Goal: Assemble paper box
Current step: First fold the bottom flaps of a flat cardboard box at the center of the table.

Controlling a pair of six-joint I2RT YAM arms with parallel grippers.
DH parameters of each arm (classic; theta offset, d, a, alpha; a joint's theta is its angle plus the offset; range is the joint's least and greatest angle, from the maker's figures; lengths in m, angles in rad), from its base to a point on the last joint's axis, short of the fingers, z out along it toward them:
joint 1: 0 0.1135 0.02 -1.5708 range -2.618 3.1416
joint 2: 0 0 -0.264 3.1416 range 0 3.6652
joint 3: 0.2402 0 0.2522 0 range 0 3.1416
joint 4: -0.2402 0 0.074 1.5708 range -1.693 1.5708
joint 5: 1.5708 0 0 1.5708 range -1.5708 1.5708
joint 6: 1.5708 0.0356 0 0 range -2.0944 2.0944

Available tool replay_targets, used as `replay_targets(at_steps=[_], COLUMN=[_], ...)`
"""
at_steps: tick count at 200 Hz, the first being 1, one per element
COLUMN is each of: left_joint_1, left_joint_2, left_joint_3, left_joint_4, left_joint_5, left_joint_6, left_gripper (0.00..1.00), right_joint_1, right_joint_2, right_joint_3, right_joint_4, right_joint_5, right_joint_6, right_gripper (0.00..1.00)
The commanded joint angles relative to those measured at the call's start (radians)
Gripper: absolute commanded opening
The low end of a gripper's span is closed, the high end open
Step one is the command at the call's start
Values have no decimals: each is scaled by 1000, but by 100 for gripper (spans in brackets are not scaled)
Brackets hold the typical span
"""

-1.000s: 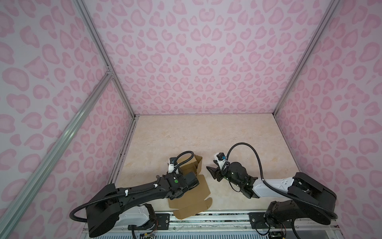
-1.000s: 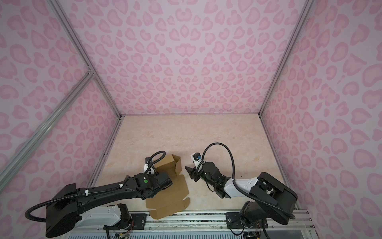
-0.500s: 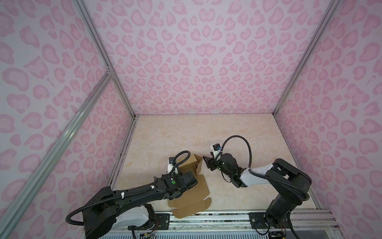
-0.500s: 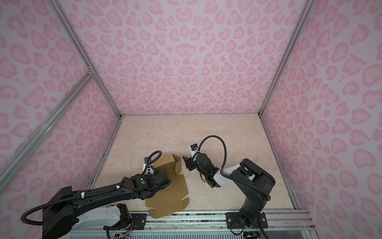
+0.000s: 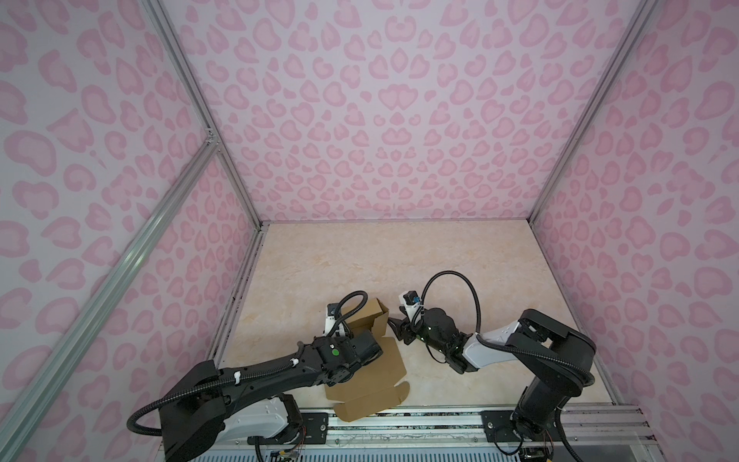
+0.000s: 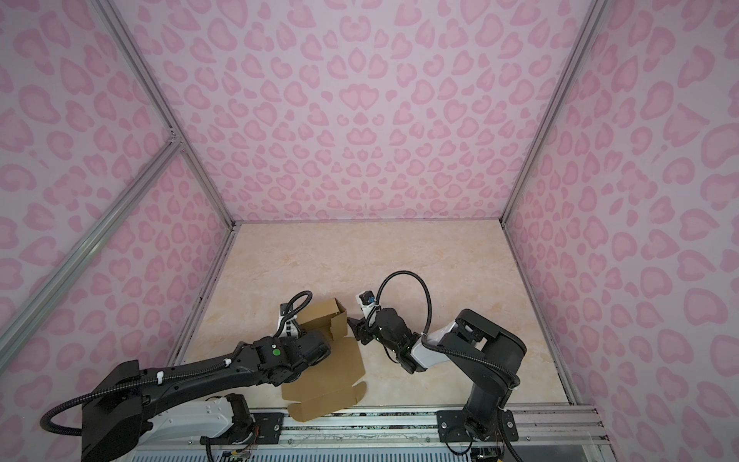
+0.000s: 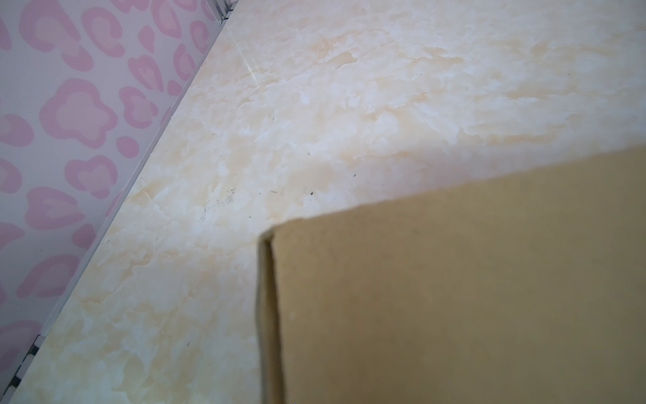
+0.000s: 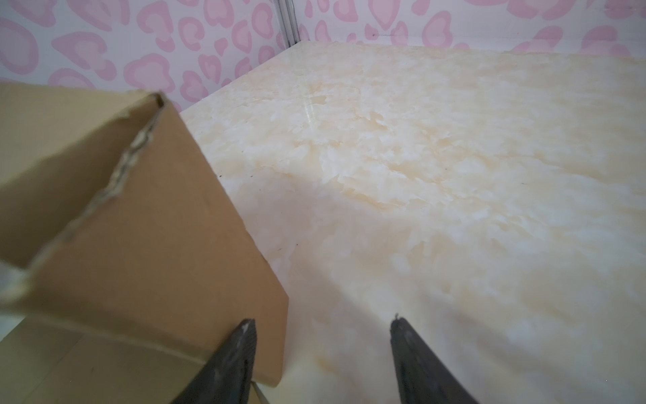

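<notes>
1. While the paper box sits half-folded at lower centre in both top views, its far walls stand up and its near flaps lie flat on the table.
2. The left gripper is closed over the box, but I can't tell if it's grabbing cardboard.
3. The right gripper has its fingers apart and empty, just beside the box wall.

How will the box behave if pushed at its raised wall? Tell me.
Probably light and bendy: the box is thin cardboard; its wall has a ragged edge. A push likely folds that wall at its crease before the box slides. It should not roll; most of it lies flat.
</notes>
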Motion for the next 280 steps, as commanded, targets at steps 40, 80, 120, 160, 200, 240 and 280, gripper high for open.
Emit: replay_targets(at_steps=[40,80,120,160,200,240,280], left_joint_1=[1,1,1,1,1,1,1], left_joint_2=[-13,-10,-15,-15,-12,-6,-10], left_joint_3=[-7,-6,-5,-6,-4,-2,-2], left_joint_4=[-18,-15,-19,-16,-16,-17,-18], left_joint_5=[2,-1,-1,-3,-3,0,2], left_joint_6=[12,12,14,18,16,19,21], left_gripper=[4,4,4,4,4,4,4], right_joint_1=[27,35,47,52,54,56,58], right_joint_2=[-9,17,-3,16,45,71,91], right_joint_3=[-38,-20,-42,-46,-17,30,69], right_joint_4=[65,71,87,138,170,165,160], right_joint_5=[1,-19,-21,-54,-45,-42,-40], right_joint_6=[-53,-85,-98,-103,-114,-140,-135], right_gripper=[62,60,57,57,55,47,40])
